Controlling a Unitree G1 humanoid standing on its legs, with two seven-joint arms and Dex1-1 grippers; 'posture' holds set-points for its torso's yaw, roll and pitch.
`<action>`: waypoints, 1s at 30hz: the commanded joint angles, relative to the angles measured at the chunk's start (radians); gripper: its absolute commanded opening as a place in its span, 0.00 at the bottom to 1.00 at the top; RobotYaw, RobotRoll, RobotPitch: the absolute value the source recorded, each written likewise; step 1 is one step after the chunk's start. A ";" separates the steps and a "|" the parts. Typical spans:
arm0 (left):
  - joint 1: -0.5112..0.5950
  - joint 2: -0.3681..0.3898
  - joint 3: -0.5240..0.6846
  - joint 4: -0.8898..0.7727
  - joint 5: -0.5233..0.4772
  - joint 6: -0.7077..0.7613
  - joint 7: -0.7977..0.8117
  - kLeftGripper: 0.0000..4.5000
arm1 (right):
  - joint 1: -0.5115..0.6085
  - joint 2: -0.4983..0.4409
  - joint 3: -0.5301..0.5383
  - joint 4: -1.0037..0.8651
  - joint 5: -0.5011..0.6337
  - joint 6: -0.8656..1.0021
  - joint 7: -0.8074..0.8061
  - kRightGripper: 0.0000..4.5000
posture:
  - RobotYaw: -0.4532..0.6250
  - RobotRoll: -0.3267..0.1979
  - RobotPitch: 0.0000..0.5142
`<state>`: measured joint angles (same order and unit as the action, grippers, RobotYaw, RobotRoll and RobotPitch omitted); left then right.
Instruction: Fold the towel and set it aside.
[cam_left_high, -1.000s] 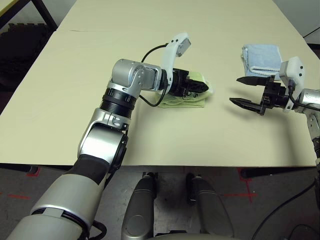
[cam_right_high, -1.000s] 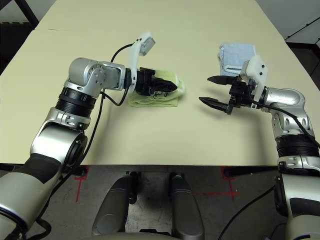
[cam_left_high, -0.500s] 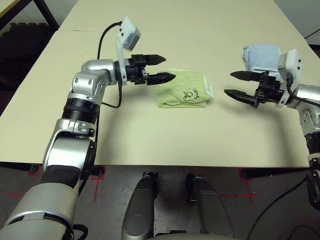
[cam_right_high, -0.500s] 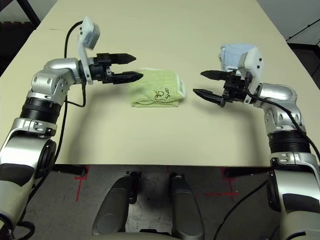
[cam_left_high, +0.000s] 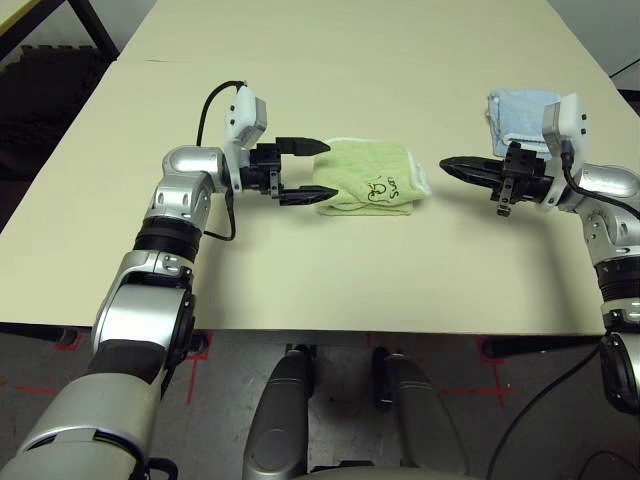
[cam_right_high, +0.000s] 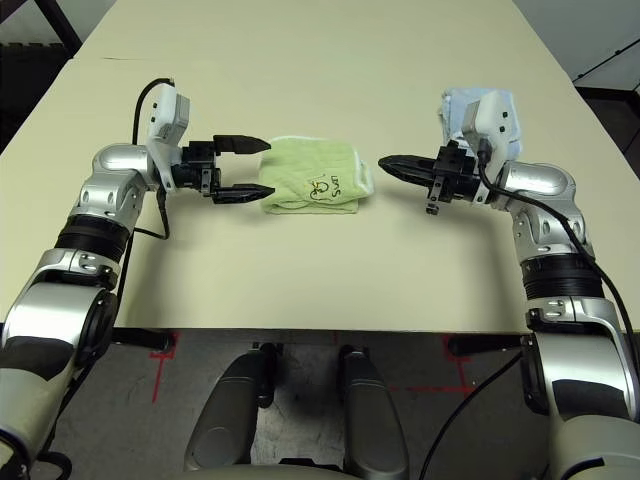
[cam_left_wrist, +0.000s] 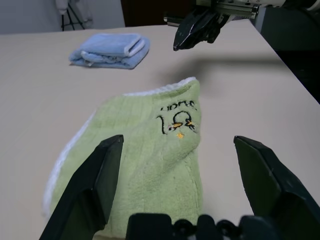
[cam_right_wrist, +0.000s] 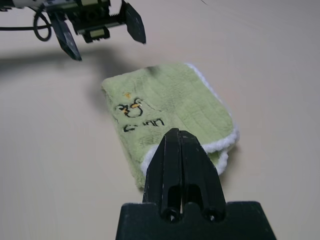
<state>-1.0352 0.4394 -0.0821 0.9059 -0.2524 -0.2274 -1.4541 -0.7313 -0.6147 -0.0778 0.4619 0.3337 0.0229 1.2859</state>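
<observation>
Change: left gripper (cam_left_high: 312, 170) has pulled off the towel (cam_left_high: 371, 176); right gripper (cam_left_high: 449, 164) has snapped together.
Fingers: left apart, empty; right pressed together, empty.
Towel: folded, flat on table (cam_left_high: 300, 270) between grippers.
Writing: dark embroidery, illegible.
Behind: blue towel (cam_left_high: 518, 110).

Silver jointed forearms with black ribbed collars are seen; a white camera housing is mounted on each wrist, fed by a black cable, and tapered black fingers are fitted.
</observation>
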 joint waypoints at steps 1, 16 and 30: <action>-0.030 -0.009 0.006 0.071 0.043 -0.072 0.014 0.77 | 0.021 0.006 0.011 -0.040 0.008 0.021 -0.004 0.00 | 0.46 0.62 0.38; -0.114 -0.114 0.031 0.125 0.058 0.053 0.110 0.01 | -0.084 0.178 0.037 0.039 -0.017 0.104 -0.156 0.00 | 0.50 0.62 0.34; -0.047 -0.144 -0.054 0.291 0.268 0.038 0.292 0.01 | -0.114 0.265 0.133 0.397 -0.185 -0.003 -0.247 0.00 | 0.49 0.62 0.35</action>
<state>-1.1020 0.2835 -0.1109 1.1595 -0.0312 -0.1850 -1.1789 -0.8559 -0.3442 0.0358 0.8063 0.1851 0.0305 1.0553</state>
